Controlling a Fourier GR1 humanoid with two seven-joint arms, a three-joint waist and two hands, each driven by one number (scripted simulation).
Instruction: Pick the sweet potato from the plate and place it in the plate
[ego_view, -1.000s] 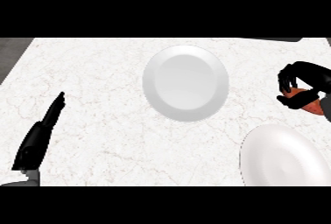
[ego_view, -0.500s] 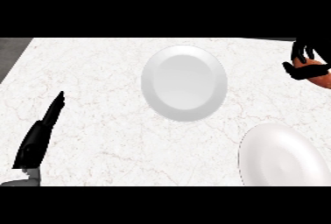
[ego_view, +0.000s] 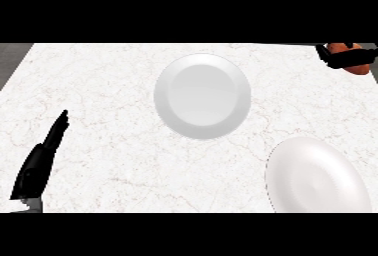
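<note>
My right hand (ego_view: 341, 58) shows at the top right edge of the head view, its black fingers curled round the orange sweet potato (ego_view: 350, 49). Much of the hand is cut off by the picture's edge. An empty white plate (ego_view: 201, 95) lies at the counter's middle, far to the left of that hand. A second empty white plate (ego_view: 316, 178) lies at the bottom right, well below the hand. My left hand (ego_view: 40, 162) rests open at the lower left, fingers straight and pointing up, away from both plates.
The white marble counter (ego_view: 103, 90) fills the view. Its left edge runs diagonally at the upper left, with dark grey floor (ego_view: 11, 57) beyond it.
My right hand has carried the sweet potato up and away from the bottom right plate toward the top right corner. The left hand has not moved.
</note>
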